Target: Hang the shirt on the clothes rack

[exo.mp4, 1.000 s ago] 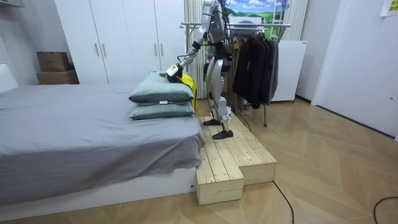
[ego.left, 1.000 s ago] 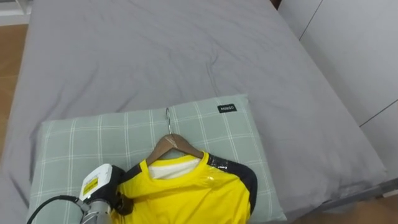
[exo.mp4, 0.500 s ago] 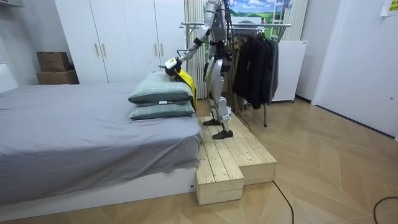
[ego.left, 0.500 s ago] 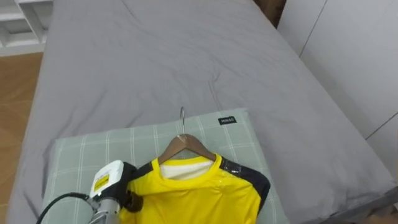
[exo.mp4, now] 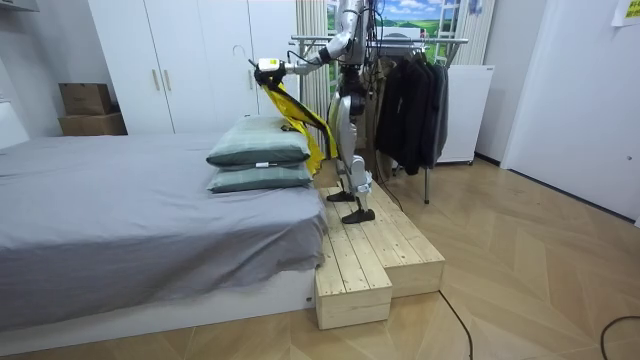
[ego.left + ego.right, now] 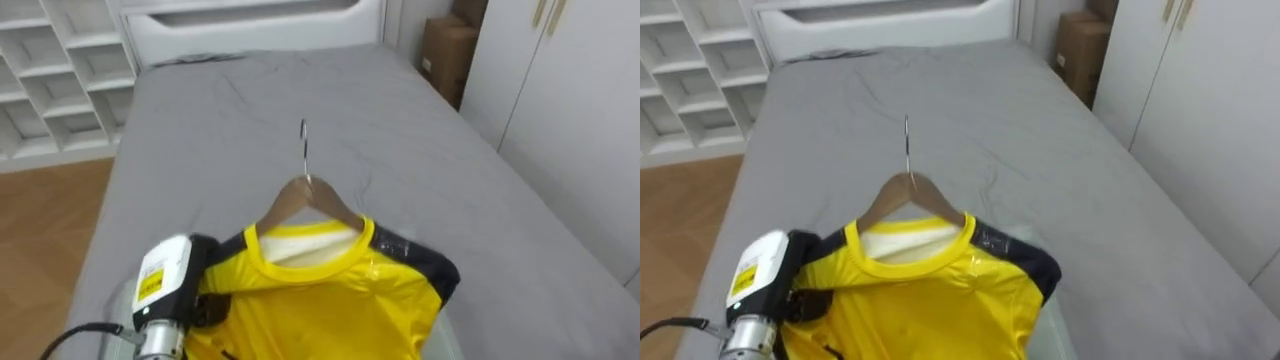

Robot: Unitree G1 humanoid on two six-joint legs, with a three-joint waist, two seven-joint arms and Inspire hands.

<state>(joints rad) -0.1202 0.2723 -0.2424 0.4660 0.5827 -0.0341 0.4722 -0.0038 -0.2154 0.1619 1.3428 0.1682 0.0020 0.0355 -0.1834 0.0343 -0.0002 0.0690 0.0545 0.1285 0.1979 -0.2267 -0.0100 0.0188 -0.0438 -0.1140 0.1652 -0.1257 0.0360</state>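
Broadly, the grey bed (image 5: pixel 120 210) is taking up the room view's left half, with white wardrobes (image 5: pixel 190 60) standing behind it. The robot is standing on a wooden platform (image 5: pixel 375 255) at the bed's pillow end, facing the bed. A clothes rack (image 5: pixel 400 41) carrying dark garments (image 5: pixel 410 110) is standing just behind the robot. Two stacked pillows (image 5: pixel 262 150) are lying at that end of the mattress. The platform and the rack are not appearing in the eye views. They are looking down the length of the bed toward white shelving (image 6: pixel 60 80) and a cardboard box (image 6: pixel 445 55) at its far end.

The left arm is reaching out over the pillows, holding the yellow shirt (image 6: pixel 320 300) up in the air. In the room view the shirt (image 5: pixel 295 115) is hanging down from the left hand (image 5: pixel 268 66), against the edge of the pillows. Its lower edge is trailing past the near corner of the bed.

The eye views are supplying the detail. The shirt, yellow with dark shoulder panels, is sitting on a wooden hanger (image 6: pixel 300 195) whose metal hook (image 6: pixel 304 145) is pointing up and away from the robot.

The left hand (image 6: pixel 170 285) is sitting against the shirt's left shoulder. Its grip is partly covered by the cloth, and it is closed.
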